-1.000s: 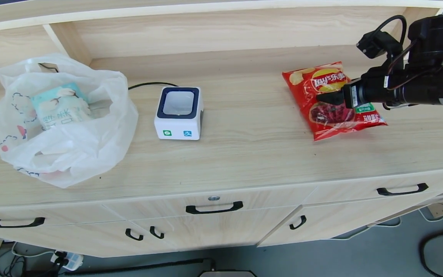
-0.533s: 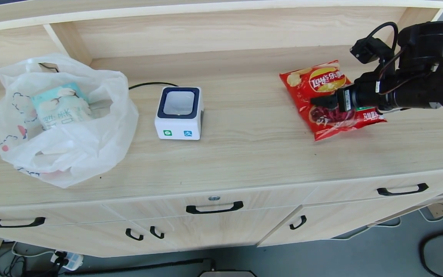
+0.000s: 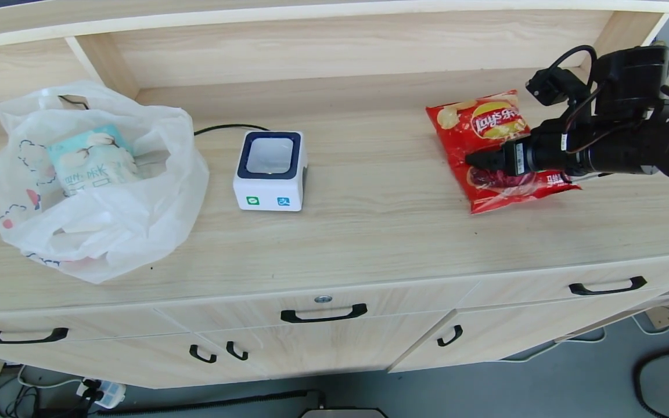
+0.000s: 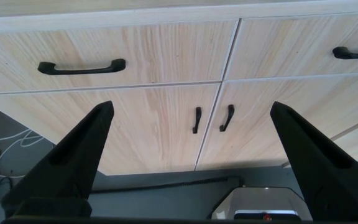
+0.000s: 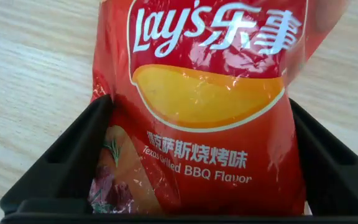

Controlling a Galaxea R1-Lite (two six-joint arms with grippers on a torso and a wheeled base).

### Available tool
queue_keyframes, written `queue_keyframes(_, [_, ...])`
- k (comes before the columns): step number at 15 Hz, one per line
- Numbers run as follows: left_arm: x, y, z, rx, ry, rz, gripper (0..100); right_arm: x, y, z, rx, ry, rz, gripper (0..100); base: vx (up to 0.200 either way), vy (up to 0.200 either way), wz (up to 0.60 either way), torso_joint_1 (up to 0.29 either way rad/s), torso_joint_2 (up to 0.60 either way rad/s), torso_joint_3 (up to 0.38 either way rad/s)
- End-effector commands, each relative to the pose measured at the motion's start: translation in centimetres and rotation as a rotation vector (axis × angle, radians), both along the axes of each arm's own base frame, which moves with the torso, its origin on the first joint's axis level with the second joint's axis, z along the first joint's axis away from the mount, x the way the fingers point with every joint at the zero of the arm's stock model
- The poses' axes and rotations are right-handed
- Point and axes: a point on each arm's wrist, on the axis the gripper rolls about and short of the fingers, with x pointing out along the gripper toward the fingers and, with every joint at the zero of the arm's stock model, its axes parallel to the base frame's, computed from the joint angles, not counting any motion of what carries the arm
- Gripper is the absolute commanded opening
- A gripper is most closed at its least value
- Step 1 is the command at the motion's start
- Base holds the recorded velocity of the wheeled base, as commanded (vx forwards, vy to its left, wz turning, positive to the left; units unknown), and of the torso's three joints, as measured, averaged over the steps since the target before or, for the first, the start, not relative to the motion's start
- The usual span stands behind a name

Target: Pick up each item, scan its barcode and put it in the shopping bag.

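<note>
The chip bag (image 3: pixel 488 125) lies on the wooden counter (image 3: pixel 369 232) out at about 3 o'clock from the scanner (image 3: pixel 269 170), well apart from it. The right gripper (image 3: pixel 479 161) comes in over the bag's lower half from the 3 o'clock side. Its two black fingers (image 5: pixel 73 155) are spread wide over the bag, not clamped on it, and the red foil lies between them. The white shopping bag (image 3: pixel 108 226) slumps open at the scanner's 9 o'clock with a pale blue-green pack (image 3: pixel 90 159) inside. A black cable (image 3: pixel 224 126) runs off from the scanner toward 10 o'clock. The left gripper (image 4: pixel 191 106) hangs low before the cabinet doors (image 4: pixel 160 124) — fingers spread wide apart, nothing between them.
</note>
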Motion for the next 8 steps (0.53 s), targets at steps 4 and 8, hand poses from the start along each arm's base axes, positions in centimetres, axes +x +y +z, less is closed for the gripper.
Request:
queue_keyframes(4, [0.00, 0.00, -0.03, -0.002, 0.002, 0.000, 100, -0.04, 0.12, 0.94, 0.045, -0.031, -0.006, 100, 0.000, 0.000, 0.00, 0.000, 0.00, 0.000])
queue_keyframes(8, [0.00, 0.00, -0.03, -0.002, 0.002, 0.000, 100, -0.04, 0.11, 1.15, 0.051, -0.047, -0.009, 100, 0.000, 0.000, 0.00, 0.000, 0.00, 0.000])
